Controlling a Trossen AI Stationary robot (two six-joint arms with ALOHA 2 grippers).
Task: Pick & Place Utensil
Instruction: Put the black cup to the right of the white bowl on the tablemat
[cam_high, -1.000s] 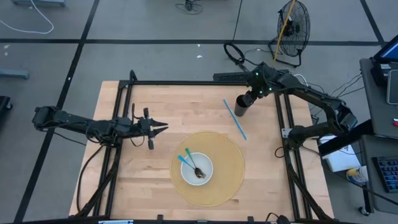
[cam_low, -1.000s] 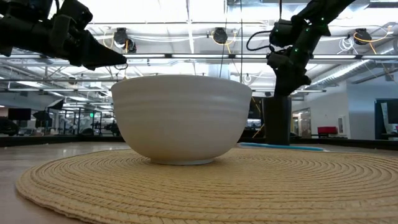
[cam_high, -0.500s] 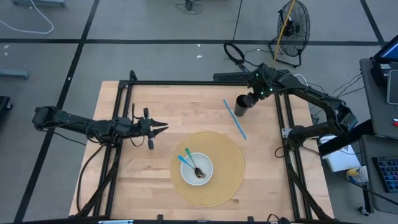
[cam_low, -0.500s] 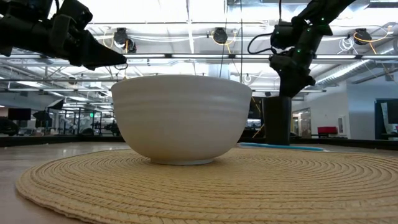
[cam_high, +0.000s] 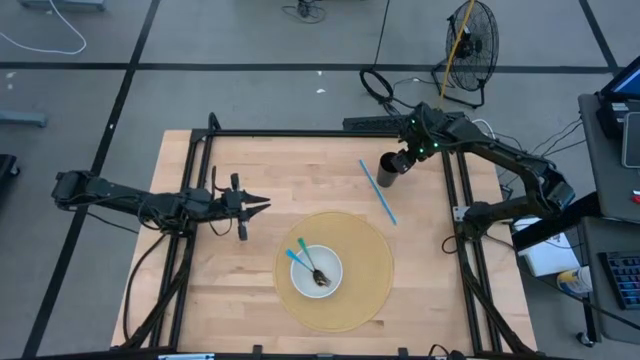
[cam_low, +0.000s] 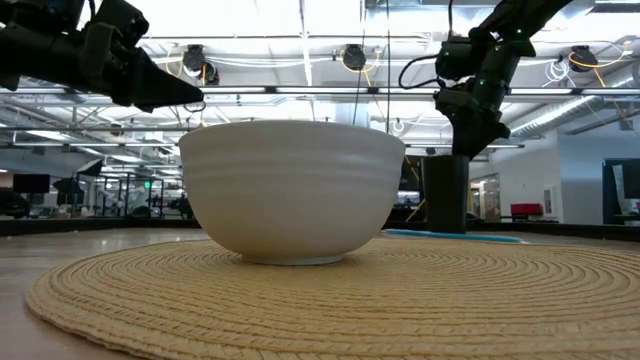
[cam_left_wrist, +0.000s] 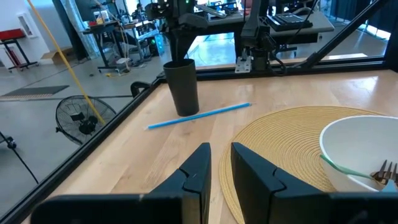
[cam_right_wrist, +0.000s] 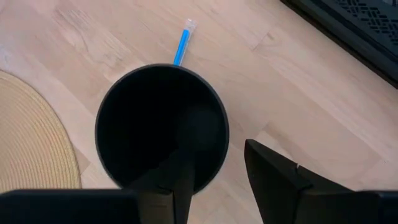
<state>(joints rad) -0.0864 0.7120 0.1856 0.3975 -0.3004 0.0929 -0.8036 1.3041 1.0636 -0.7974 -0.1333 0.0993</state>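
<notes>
A white bowl (cam_high: 318, 270) stands on a round woven mat (cam_high: 370, 250) and holds a blue-handled utensil (cam_high: 297, 258) and a fork (cam_high: 314, 270). A thin blue stick (cam_high: 379, 193) lies on the wood at the back right. A black cup (cam_high: 387, 172) stands upright beside it. My right gripper (cam_right_wrist: 217, 152) is open above the cup and points down, with one finger inside the cup and one outside its rim. My left gripper (cam_high: 262, 205) is slightly open and empty, level above the table's left half and pointing toward the right edge. My right gripper stands astride the cup's rim (cam_right_wrist: 225, 140) on its right side, coming from above. One finger (cam_right_wrist: 183, 174) is inside the cup and the other (cam_right_wrist: 267, 171) is outside. I cannot tell whether either finger touches the wall. The cup stands upright on the table.
A black frame rail (cam_high: 452, 180) runs along the table's back edge, close behind the cup. Bare wood lies between the left gripper and the mat.
My right gripper has shifted a little toward the table's right edge above the cup. The cup has stayed upright where it was.
</notes>
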